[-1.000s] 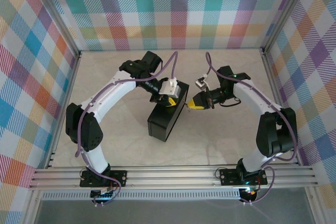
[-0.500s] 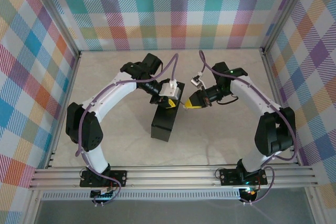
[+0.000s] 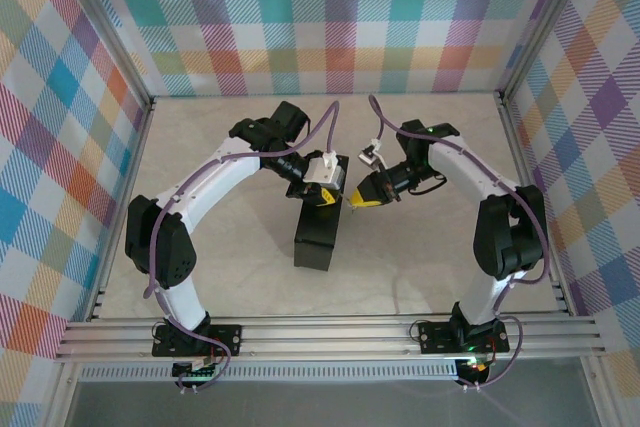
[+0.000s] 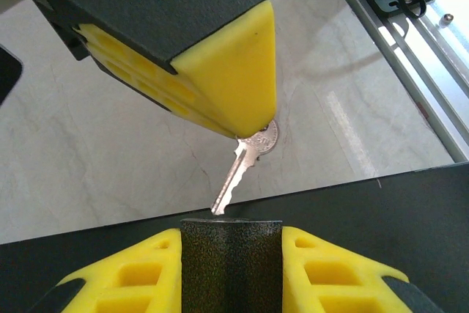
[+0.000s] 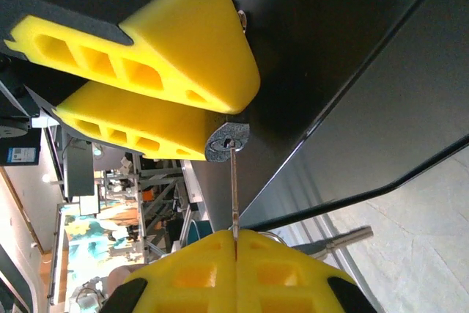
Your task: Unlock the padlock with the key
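The padlock (image 4: 231, 247) is grasped by the left gripper (image 3: 322, 193), its dark grey textured body clamped between the two yellow pads (image 4: 165, 254) near the middle of the black box (image 3: 318, 237). In the left wrist view the body is seen filling the gap between those pads, with the box's black surface spread out to either side.

The key (image 4: 237, 174) is pinched by the right gripper (image 5: 234, 241), whose pads are pressed flat together on the round bow (a good part of the bow is left showing below the pad). The silvery blade is pointed at the padlock and its tip is seen right at the edge of the body; whether it has entered the keyhole cannot be told. In the right wrist view the key is seen edge-on, as a thin line running from the closed pads to the grey end face of the padlock.

From above, the two grippers are seen tip to tip over the pale marbled table (image 3: 430, 257).
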Robot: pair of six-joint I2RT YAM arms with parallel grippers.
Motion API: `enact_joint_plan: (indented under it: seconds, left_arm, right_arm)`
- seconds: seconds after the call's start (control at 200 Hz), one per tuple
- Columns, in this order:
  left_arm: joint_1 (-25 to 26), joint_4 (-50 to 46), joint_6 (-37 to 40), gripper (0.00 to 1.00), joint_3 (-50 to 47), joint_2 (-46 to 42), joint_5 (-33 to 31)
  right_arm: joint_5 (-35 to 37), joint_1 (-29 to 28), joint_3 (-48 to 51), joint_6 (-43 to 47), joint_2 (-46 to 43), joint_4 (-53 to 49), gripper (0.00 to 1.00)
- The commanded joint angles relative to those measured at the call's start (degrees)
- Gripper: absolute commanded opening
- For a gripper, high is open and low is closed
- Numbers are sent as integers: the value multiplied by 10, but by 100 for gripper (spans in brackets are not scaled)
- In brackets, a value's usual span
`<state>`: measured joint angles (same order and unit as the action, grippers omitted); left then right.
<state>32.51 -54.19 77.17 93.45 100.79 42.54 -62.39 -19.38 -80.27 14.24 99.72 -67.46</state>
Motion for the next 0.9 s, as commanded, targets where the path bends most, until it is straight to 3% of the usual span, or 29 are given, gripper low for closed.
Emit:
enact_joint_plan:
  seconds: [0.0,0.895]
  left_arm:
    - [0,19,-1,21,0,-30,38]
    - [4,48,-5,21,-36,-62,46]
  right_arm:
    - [-23,-7,-16,28,-1,-14,4]
    - [-63,-15,-20,37,31,-11,3]
